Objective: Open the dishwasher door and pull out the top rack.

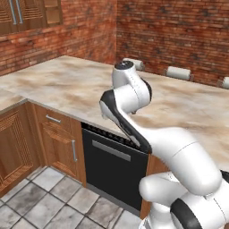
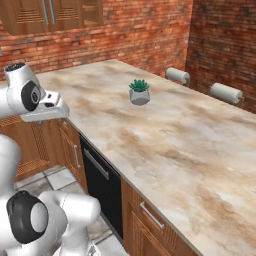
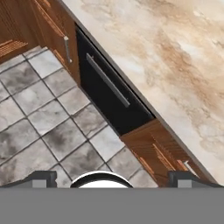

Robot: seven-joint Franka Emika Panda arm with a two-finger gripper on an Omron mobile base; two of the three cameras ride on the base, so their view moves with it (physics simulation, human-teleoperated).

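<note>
The dishwasher door (image 1: 114,172) (image 2: 102,187) (image 3: 109,98) is a flat black panel under the marble counter, standing shut and upright. Its silver bar handle (image 1: 111,150) (image 2: 96,164) (image 3: 107,80) runs across the upper part of the panel. The top rack is hidden behind the shut door. My gripper (image 3: 113,179) hangs high above the floor in front of the door, well apart from the handle. It is open, and its two dark fingertips (image 3: 41,177) stand wide with nothing between them.
Brown wooden cabinet doors (image 1: 58,143) flank the dishwasher on the left and a wooden drawer (image 2: 152,215) on the right. The marble counter (image 1: 67,89) holds a small potted plant (image 2: 139,93), with stool backrests behind it. Grey tiled floor (image 3: 39,122) lies before the door.
</note>
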